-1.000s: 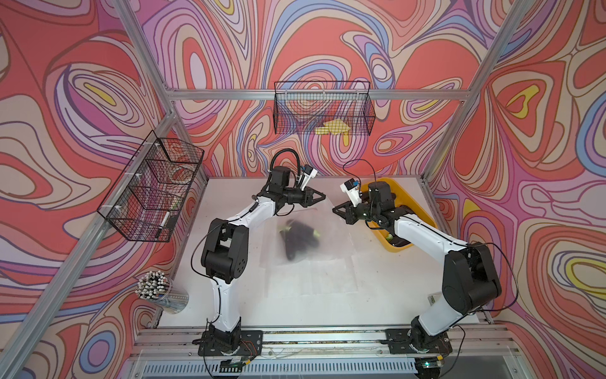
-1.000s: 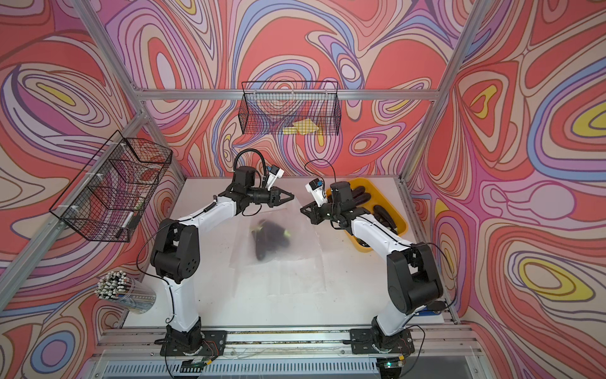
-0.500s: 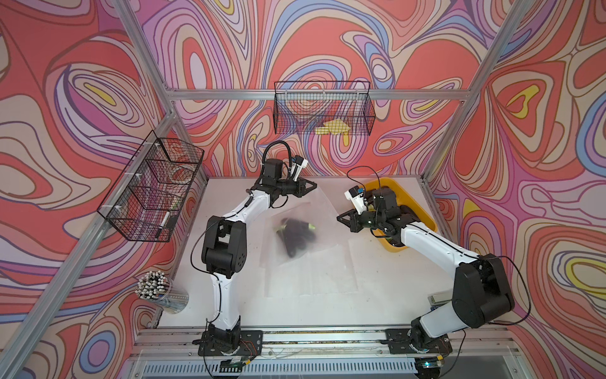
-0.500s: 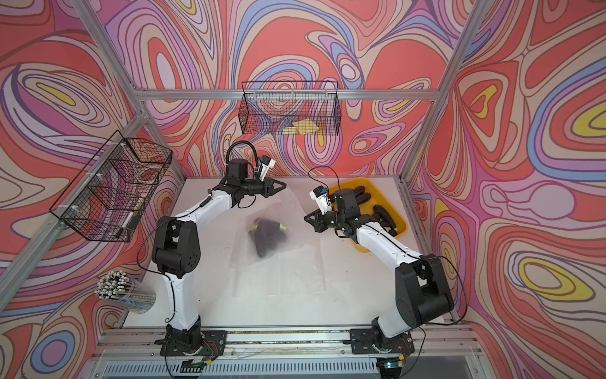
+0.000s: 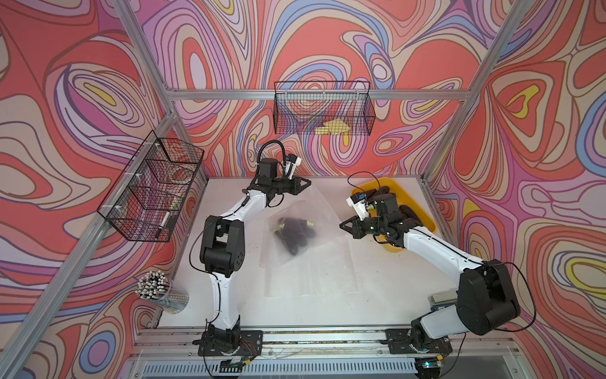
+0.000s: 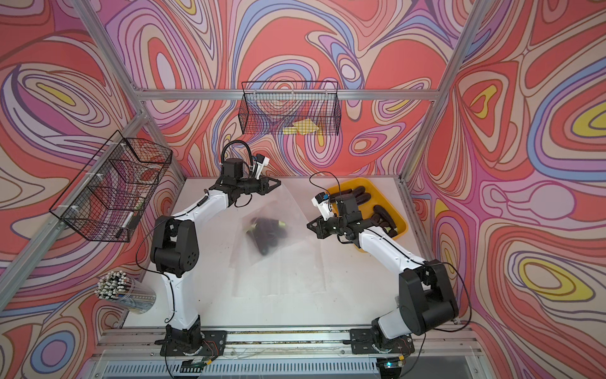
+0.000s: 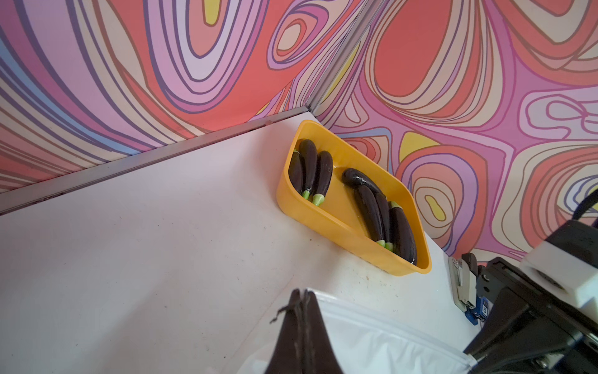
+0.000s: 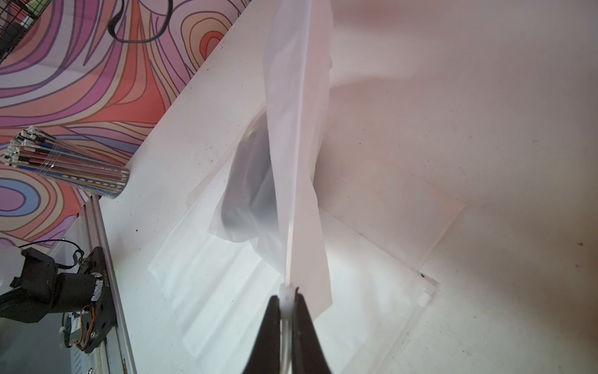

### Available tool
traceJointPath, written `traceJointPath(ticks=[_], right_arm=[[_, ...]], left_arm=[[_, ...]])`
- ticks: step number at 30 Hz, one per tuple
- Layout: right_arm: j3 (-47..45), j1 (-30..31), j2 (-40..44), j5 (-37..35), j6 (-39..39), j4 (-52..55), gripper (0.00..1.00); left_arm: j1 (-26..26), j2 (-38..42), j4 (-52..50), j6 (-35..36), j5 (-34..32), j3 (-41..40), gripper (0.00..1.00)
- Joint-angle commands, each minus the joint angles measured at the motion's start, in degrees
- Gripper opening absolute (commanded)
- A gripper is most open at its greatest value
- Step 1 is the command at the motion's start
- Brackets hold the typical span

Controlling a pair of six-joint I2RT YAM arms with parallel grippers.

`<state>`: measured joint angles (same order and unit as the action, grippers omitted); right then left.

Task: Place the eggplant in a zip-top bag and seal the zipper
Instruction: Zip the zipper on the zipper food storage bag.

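Sagging with eggplant [image 5: 292, 234], the zip-top bag [image 5: 316, 205] is pinched by closed left gripper [image 5: 308, 182] and right gripper [image 5: 342, 225]; thin holds could be lost, zipper perhaps unsealed.

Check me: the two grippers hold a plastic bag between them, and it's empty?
Not empty: eggplants lie inside the zip-top bag, as both top views show. The left gripper and right gripper do hold it between them.
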<state>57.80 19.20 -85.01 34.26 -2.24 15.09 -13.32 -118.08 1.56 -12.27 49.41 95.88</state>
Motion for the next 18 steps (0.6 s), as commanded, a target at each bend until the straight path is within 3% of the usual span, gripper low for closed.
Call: traceJointPath(ticks=[1, 10, 13, 16, 18], right_arm=[[-1.9, 0.2, 1.1, 0.1, -0.1, 7.1, 0.05], [-1.4, 0.2, 0.4, -0.1, -2.2, 3.2, 0.08], [-0.2, 0.2, 0.4, -0.5, -7.8, -4.5, 0.37], [1.9, 0.2, 0.7, -5.7, -14.0, -13.3, 0.53], [4.4, 0.0, 0.7, -9.7, -16.2, -15.7, 0.57]], left_arm=[[3.0, 0.0, 5.7, -0.4, -5.7, 0.2, 0.00], [2.9, -0.4, 5.8, -1.3, -2.8, 0.2, 0.00], [2.6, -0.5, 6.6, -2.5, -0.9, -0.3, 0.00], [2.7, -1.2, 7.1, -4.1, -1.6, -0.5, 0.00], [2.9, -2.1, 6.1, -4.5, -3.6, 0.1, 0.00]])
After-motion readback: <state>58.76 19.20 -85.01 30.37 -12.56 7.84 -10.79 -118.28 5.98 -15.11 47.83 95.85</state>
